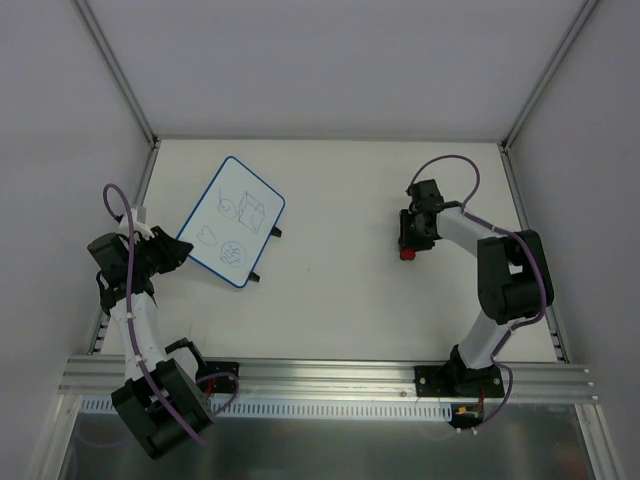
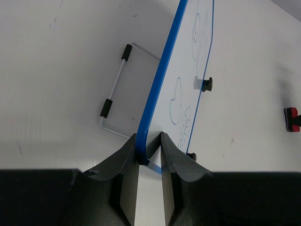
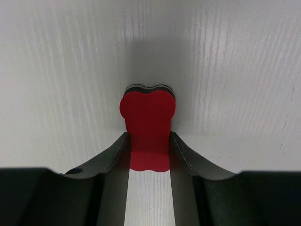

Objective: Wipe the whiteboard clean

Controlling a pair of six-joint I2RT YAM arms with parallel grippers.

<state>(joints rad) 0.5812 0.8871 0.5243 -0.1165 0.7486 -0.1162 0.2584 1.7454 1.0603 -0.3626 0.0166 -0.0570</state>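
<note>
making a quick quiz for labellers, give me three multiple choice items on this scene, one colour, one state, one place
1. The board's rim is:
A) blue
B) red
C) black

2. The left gripper is:
A) wide open
B) shut on the board's rim
C) out of every view

3. The eraser is:
A) lying on the board
B) in the left gripper
C) between the right gripper's fingers

Answers:
1 A, the left wrist view shows a blue edge around the white face.
2 B, the left wrist view shows it pinching the rim at a corner.
3 C, the right wrist view shows the red eraser clamped there, well to the right of the board.
</note>
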